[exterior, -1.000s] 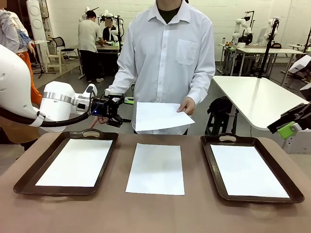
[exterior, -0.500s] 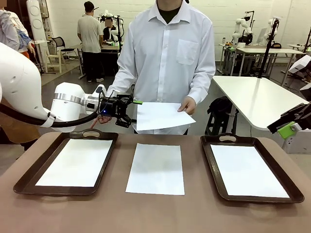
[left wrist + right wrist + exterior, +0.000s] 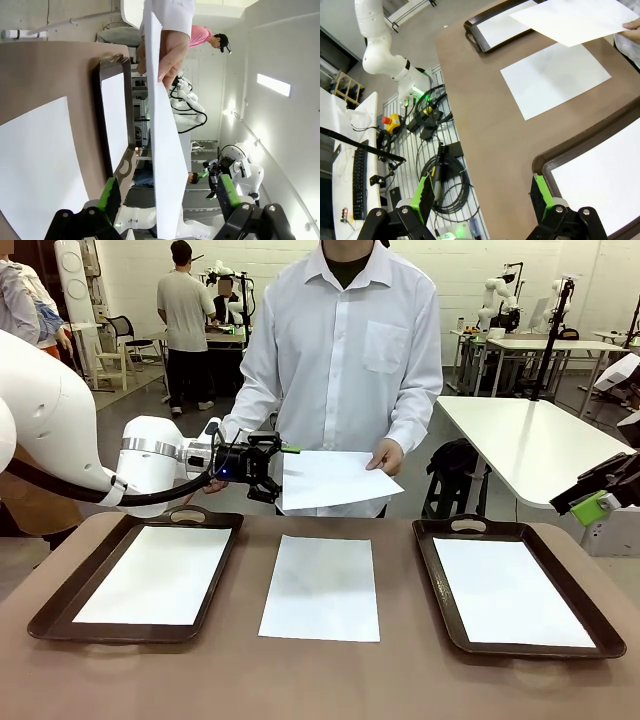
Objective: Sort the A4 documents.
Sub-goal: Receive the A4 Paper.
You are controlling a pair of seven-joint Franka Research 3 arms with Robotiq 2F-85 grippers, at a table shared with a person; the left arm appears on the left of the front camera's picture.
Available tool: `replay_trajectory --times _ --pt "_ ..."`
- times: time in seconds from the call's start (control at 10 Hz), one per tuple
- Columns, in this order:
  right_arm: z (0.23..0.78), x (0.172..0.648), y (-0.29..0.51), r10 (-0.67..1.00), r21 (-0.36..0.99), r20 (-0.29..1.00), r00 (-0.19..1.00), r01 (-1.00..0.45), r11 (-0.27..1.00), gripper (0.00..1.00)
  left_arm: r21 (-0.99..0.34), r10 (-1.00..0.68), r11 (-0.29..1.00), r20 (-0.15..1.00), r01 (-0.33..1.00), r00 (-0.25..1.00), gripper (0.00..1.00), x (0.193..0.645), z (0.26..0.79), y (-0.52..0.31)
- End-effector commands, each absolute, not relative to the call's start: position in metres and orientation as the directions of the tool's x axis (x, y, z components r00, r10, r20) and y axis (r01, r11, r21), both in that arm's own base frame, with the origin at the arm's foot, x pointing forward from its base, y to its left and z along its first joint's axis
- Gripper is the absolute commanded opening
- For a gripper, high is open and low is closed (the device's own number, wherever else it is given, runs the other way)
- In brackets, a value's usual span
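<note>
Left gripper (image 3: 279, 472) hung with fingers spread around one edge of a plain white A4 paper sheet (image 3: 335, 478), not touching it; a person's hand (image 3: 385, 457) held the far corner. Below it I saw the brown table (image 3: 320, 680), a dark brown handled tray (image 3: 40, 615) lower left, a matching tray (image 3: 430, 570) far right, both holding white sheets (image 3: 155, 575) (image 3: 510, 590), and a loose white sheet (image 3: 322, 587) between. Right gripper (image 3: 482, 195) had its fingers apart.
</note>
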State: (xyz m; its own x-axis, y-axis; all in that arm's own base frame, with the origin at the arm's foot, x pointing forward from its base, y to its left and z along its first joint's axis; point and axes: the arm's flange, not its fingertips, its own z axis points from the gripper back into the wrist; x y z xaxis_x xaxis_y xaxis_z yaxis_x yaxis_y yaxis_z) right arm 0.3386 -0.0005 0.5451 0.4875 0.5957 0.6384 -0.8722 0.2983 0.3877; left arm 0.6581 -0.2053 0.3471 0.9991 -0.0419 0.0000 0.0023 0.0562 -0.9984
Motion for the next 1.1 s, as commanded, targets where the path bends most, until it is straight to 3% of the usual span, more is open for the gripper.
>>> replay_trajectory --times 0.0,0.5,1.0 --pt "0.545 0.339 0.0 0.593 0.388 0.644 0.483 -0.874 0.291 1.0 -0.999 -0.044 0.021 -0.049 -0.048 0.998 1.0 0.664 0.347 -0.219" --pt "0.545 0.339 0.0 0.593 0.388 0.644 0.483 -0.874 0.291 1.0 -0.996 0.058 0.072 -0.055 -0.059 0.997 1.0 0.657 0.349 -0.218" --pt "0.545 0.339 0.0 0.593 0.388 0.644 0.483 -0.874 0.291 1.0 -0.998 0.102 0.015 -0.061 -0.063 0.993 1.0 0.654 0.349 -0.207"
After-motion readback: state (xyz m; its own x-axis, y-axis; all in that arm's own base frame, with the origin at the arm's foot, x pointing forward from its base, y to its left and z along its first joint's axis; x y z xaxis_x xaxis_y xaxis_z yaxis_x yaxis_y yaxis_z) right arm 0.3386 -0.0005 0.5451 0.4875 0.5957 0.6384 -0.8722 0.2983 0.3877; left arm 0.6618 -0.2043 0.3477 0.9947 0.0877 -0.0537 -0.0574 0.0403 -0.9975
